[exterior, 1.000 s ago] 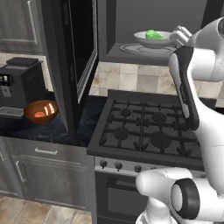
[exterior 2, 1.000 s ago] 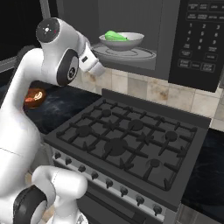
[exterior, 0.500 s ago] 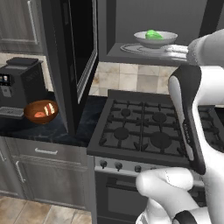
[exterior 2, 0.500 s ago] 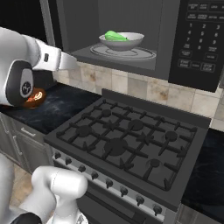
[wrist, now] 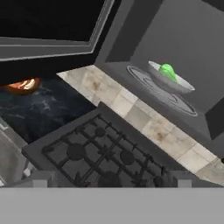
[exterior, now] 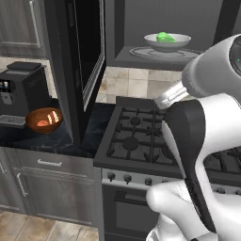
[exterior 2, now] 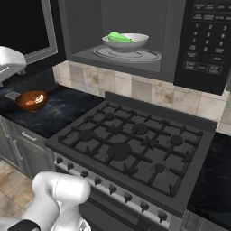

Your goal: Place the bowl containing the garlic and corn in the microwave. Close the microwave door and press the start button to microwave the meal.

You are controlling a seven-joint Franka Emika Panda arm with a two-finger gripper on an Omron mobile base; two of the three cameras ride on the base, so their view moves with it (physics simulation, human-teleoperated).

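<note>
Inside, the bowl with the corn sat on the microwave turntable — microwave door swung wide, stove clear below — while the bent arm's gripper, jaws spread and empty, hung back.

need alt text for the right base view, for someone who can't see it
A white bowl holding green corn sits on the turntable inside the open microwave, mounted above a black gas stove. The microwave door stands swung open at upper left, and a small orange-brown bowl rests on the dark counter below it.
</note>
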